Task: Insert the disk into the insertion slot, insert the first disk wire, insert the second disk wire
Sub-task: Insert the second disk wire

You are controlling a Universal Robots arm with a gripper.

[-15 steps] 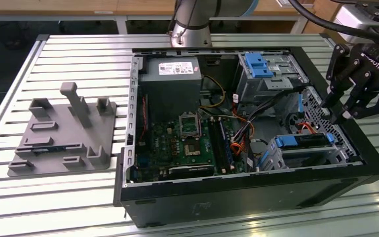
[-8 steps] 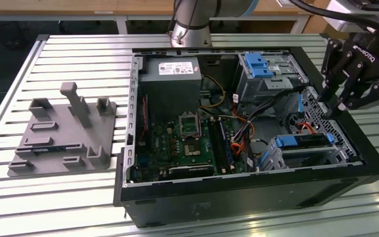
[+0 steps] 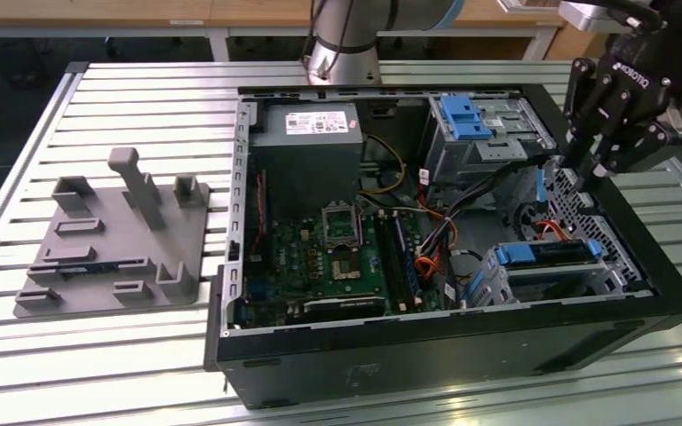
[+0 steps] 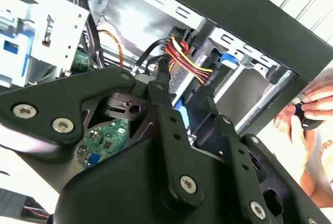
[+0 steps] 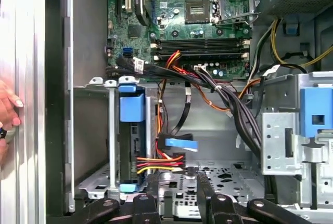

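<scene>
The disk, silver in a bright blue carrier, lies inside the insertion slot, the low perforated metal cage at the near corner of the open computer case on the exterior view's right. In the first wrist view the disk stands edge-on in the cage. A cable with a blue end hangs loose beside the disk. A bundle of red, yellow and black wires runs to the disk's end. My gripper hovers above the case wall just behind the slot, open by a narrow gap with nothing in it.
A taller grey cage with a blue bracket stands behind the slot. The motherboard and power supply lie in the case. A grey fixture plate sits on the slatted table. A person's hand rests outside the case wall.
</scene>
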